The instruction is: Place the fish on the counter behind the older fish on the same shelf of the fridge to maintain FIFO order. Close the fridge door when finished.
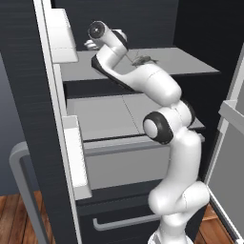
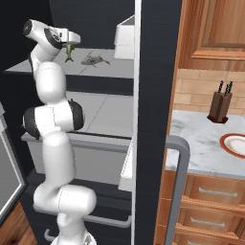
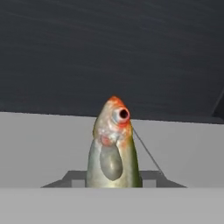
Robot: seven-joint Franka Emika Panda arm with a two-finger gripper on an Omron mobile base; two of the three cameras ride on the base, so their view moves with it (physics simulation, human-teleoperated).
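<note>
The pick-up from the counter [image 2: 201, 139] looks done: the fish [image 2: 69, 51] hangs tail-down from the gripper [image 2: 70, 44], inside the open fridge [image 1: 28, 95] and above the upper shelf [image 1: 190, 64]. In the hand view the fish [image 3: 113, 151] fills the centre, its orange-tinged head pointing up against the dark back wall, its body running down between the jaws, which are closed narrow on its body behind the head; the shelf's thin seam line runs behind it.

The older fish [image 2: 94, 59] lies flat on the same shelf, near the middle, a little toward the front edge. In the right base view the held fish hangs just beside it, toward the shelf's left edge, not yet clearly behind it. The left base view shows the grey fish [image 1: 142, 60] just past the forearm.

What seems left: carry the fish deeper toward the shelf's back edge, behind the older one, set it down, release, draw the arm out, and shut both doors, which stand open
</note>
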